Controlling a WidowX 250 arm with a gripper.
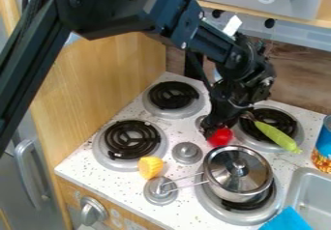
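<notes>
The black gripper [215, 123] hangs down over the stove between the two back burners and the metal pot. Right at its lower end is a small red object [220, 137], touching it or very close; whether it is held cannot be made out. Just to the right, a long yellow-green toy [277, 136] lies slanted across the back right burner [284, 119]. A metal pot [237, 173] with a lid stands on the front right burner, its wire handle pointing left. Near the front left burner [132, 139] sits a yellow piece [150, 167].
Grey round knobs [187, 153] stand between the burners. At the right edge are a blue can [323, 149] and a grey sink [308, 193], with a bright blue item [288, 220] at its corner. A wooden panel [103, 84] rises along the stove's left side.
</notes>
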